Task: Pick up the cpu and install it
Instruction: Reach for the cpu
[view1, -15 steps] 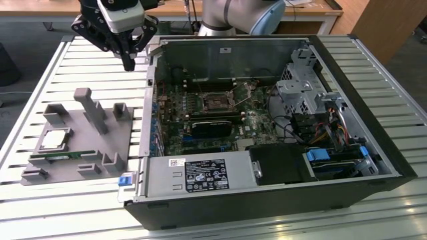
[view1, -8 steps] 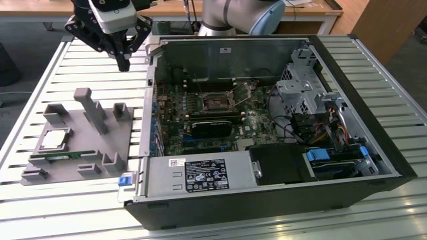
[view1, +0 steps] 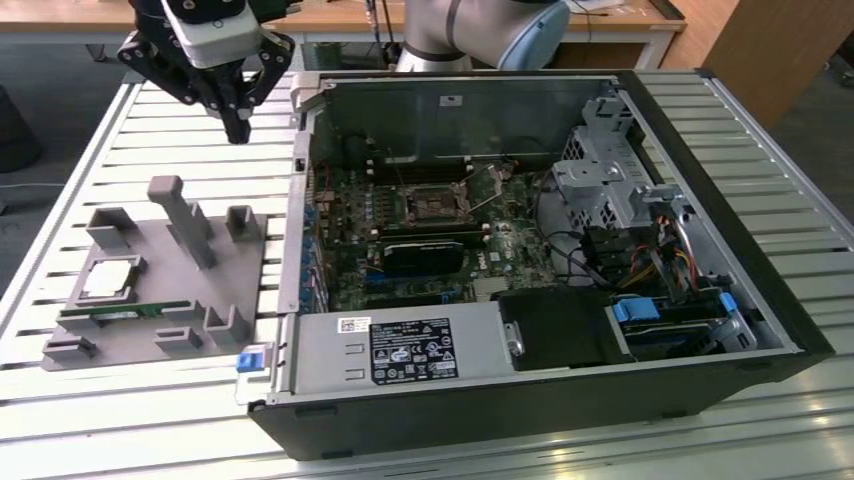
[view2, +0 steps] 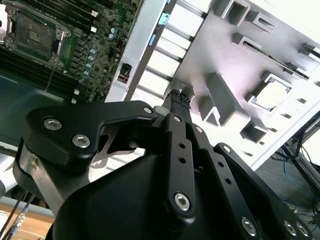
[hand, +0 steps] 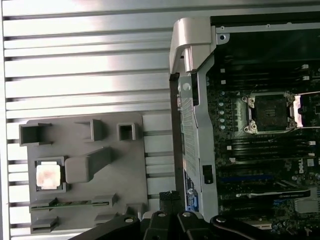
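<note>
Cpu (view1: 110, 279), one, flat in one grey tray (view1: 247, 270); fingers (view1: 238, 122) together, empty, well apart from it.

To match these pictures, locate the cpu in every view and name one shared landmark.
Exterior view: the cpu sits in the grey tray, exterior view's left of the case.
Second wrist view: cpu in its square pocket, beside the tall post.
First wrist view: cpu in that pocket, beside that post.
Shared landmark: the tall post.
</note>
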